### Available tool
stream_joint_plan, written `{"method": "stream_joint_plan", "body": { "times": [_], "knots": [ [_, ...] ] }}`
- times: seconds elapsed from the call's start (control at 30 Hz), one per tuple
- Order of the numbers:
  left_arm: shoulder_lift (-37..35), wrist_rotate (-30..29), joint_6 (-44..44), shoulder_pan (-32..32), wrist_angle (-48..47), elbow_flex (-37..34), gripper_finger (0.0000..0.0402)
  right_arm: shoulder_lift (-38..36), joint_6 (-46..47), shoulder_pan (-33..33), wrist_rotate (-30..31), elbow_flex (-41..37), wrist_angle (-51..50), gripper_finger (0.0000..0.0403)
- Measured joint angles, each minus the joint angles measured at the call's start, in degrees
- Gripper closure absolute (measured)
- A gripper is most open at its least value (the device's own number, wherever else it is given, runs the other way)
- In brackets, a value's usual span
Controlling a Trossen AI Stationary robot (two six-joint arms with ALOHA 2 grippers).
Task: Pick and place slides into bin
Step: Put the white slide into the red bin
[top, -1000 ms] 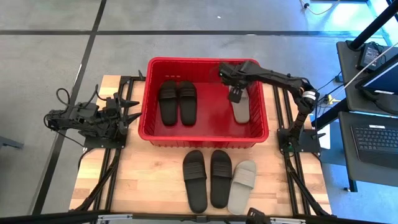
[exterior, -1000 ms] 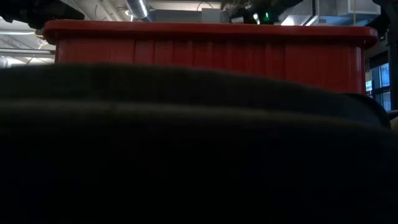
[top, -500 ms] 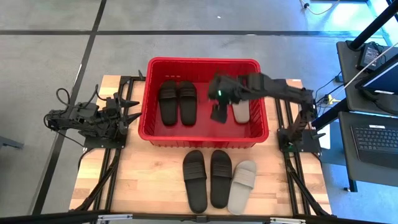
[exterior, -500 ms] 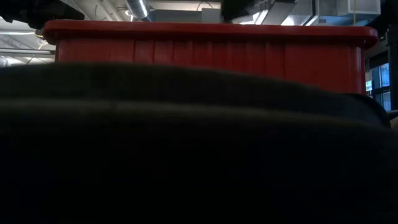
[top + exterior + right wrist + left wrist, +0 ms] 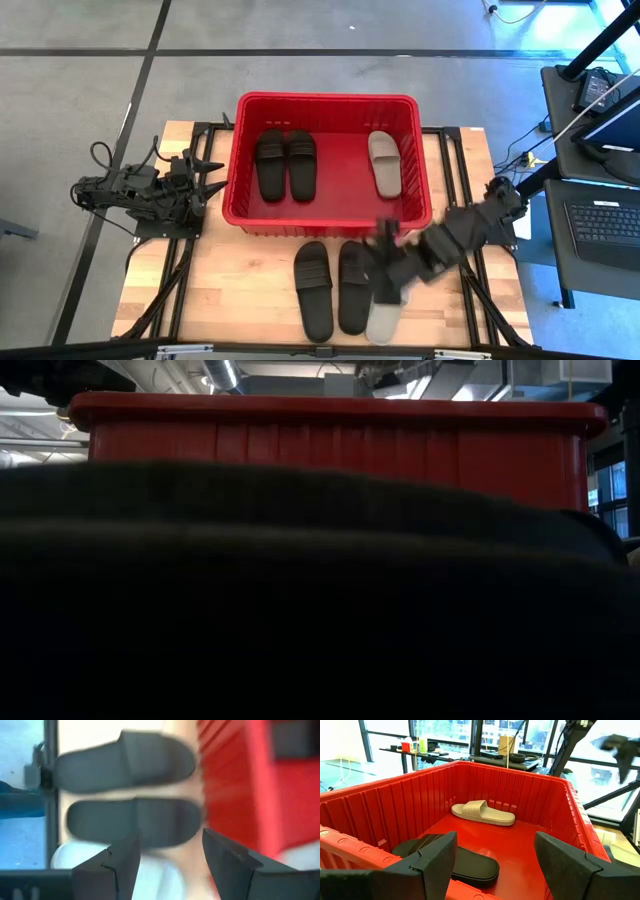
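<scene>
The red bin (image 5: 330,215) stands mid-table. On its floor lie two black slides (image 5: 287,165) side by side and one beige slide (image 5: 385,163), which also shows in the left wrist view (image 5: 482,813). Between the bin and the table's near edge lie two more black slides (image 5: 330,288) and a beige one (image 5: 382,322). My right gripper (image 5: 384,280) hovers open above the table's beige slide and the black one beside it (image 5: 135,822), holding nothing. My left gripper (image 5: 495,860) waits open at the bin's left wall (image 5: 207,175).
The bin's near wall (image 5: 260,785) rises just beyond my right gripper. In the low view a dark slide right at the lens (image 5: 320,610) hides most of the table; only the bin's upper wall (image 5: 340,440) shows. Bare wood lies left of the near slides (image 5: 220,290).
My right gripper has swung out from over the beige slide in the bin's right part, crossed the bin's near wall toward the table's near edge, and turned as it went. It now hangs over the slides on the table. Its fingers have stayed open. No slide has moved.
</scene>
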Motion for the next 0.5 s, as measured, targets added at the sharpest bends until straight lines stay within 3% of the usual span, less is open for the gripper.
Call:
{"method": "stream_joint_plan", "body": {
  "times": [0.27,0.5],
  "knots": [
    [0.0,0.0,-0.2,0.0,0.0,0.0,0.0141,0.0,24.8,12.5,2.9,-15.5,3.1,0.0192],
    [0.0,0.0,-0.2,0.0,0.0,0.0,0.0141,0.1,34.5,17.2,2.8,-30.0,16.9,0.0192]
  ]
}}
